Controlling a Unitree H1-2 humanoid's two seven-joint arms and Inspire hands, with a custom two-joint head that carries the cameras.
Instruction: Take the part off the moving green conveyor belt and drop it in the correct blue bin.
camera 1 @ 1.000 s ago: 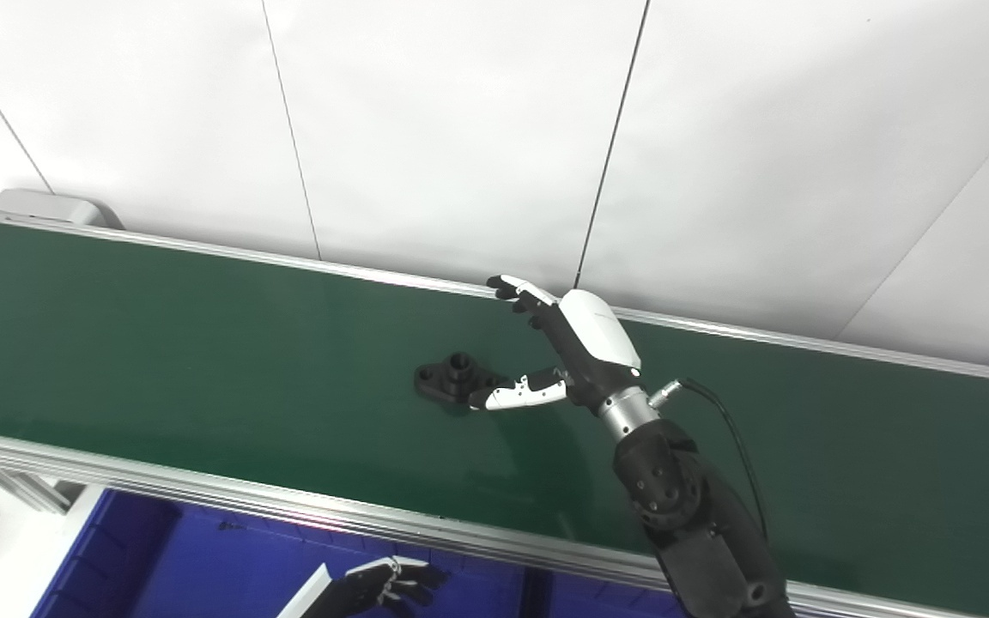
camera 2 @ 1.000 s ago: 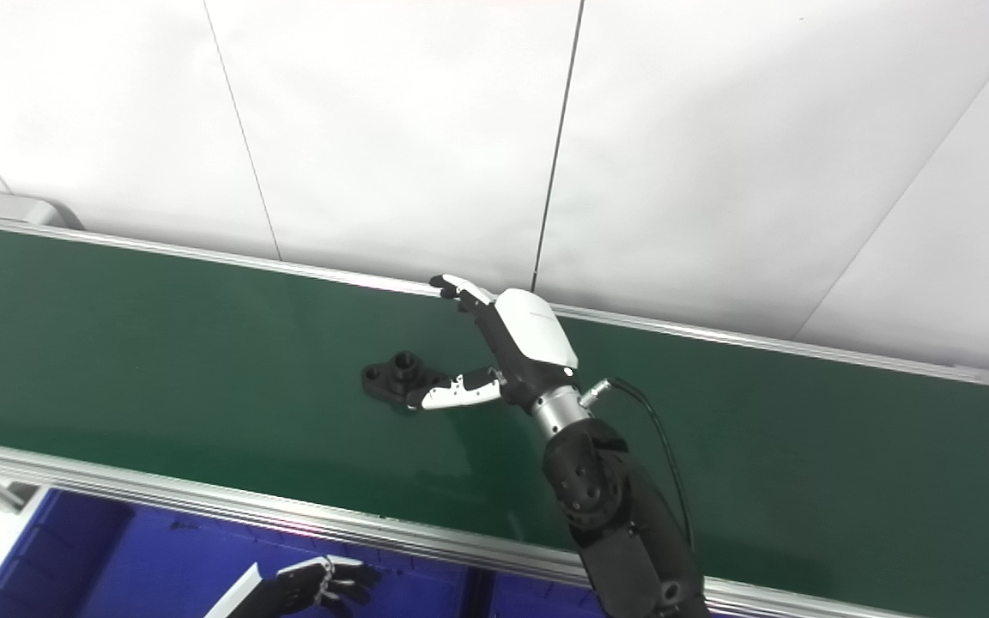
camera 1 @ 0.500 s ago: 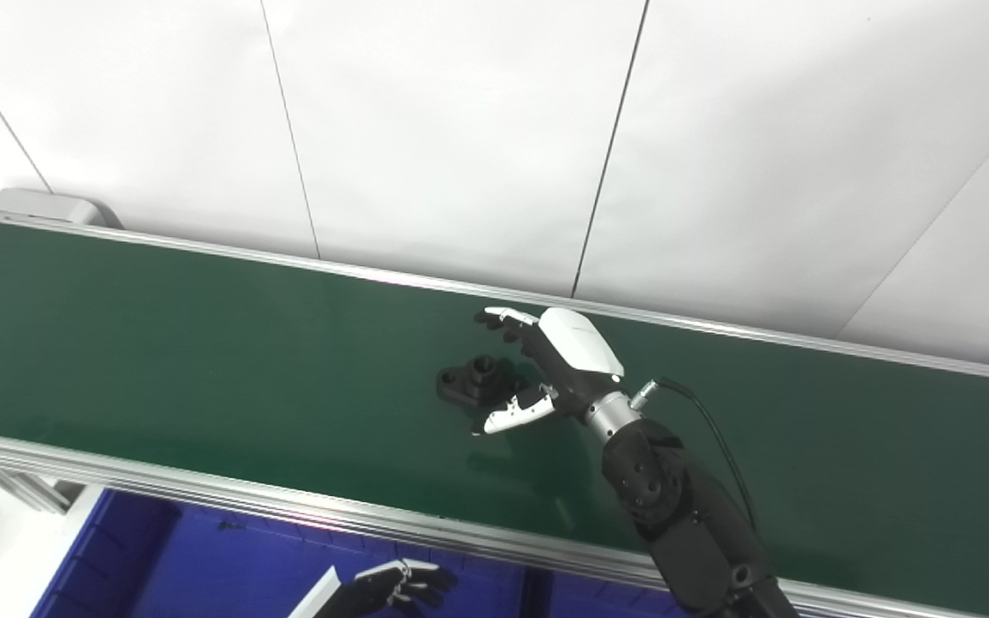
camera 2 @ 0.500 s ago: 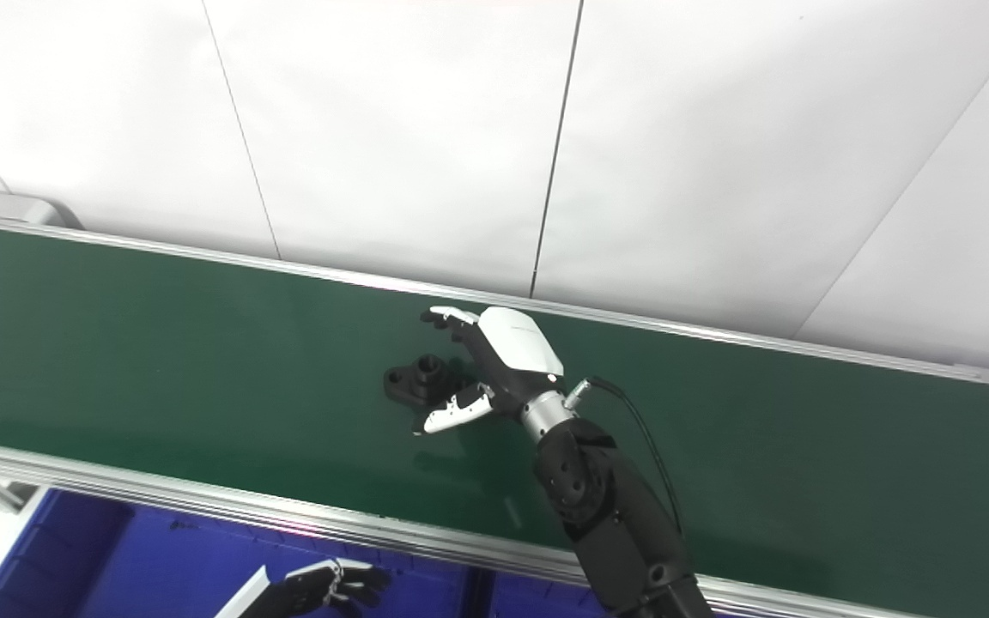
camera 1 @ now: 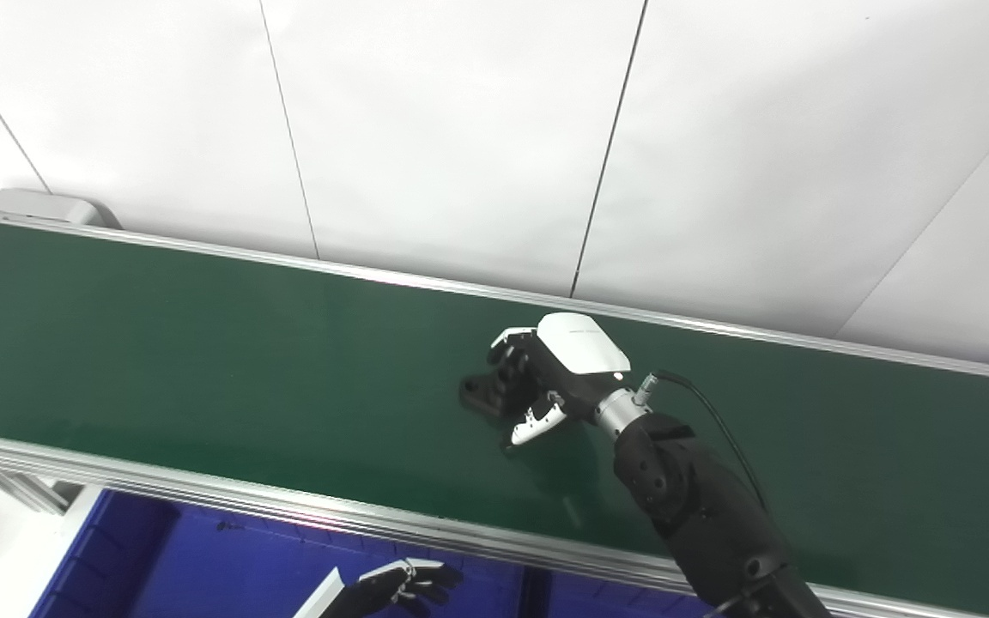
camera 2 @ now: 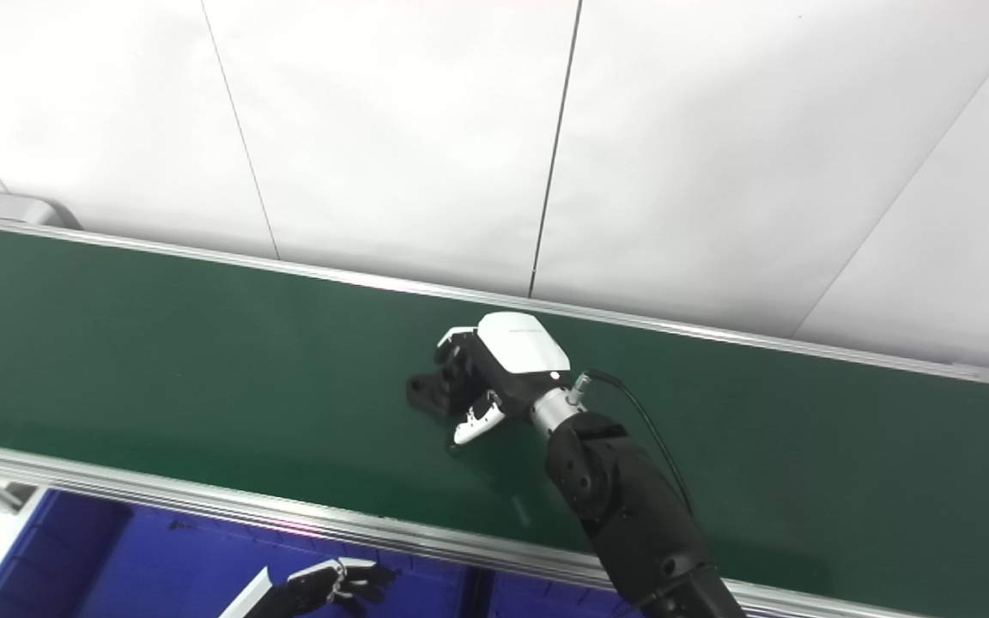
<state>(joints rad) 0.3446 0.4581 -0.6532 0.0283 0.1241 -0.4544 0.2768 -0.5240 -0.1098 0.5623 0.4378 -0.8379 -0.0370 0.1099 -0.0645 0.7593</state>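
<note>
Right hand (camera 1: 559,369) low over the green belt (camera 1: 203,360), fingers (camera 1: 507,348) curled down over the black part (camera 1: 482,393), thumb (camera 1: 533,425) pointing down on the near side. Part lies on the belt, partly hidden under the fingers; whether the grip has fully closed on it cannot be told. Left hand (camera 1: 400,585) sits well nearer than the right, below the belt's near rail, above the blue bin (camera 1: 160,558); fingers loosely bent, nothing in them.
</note>
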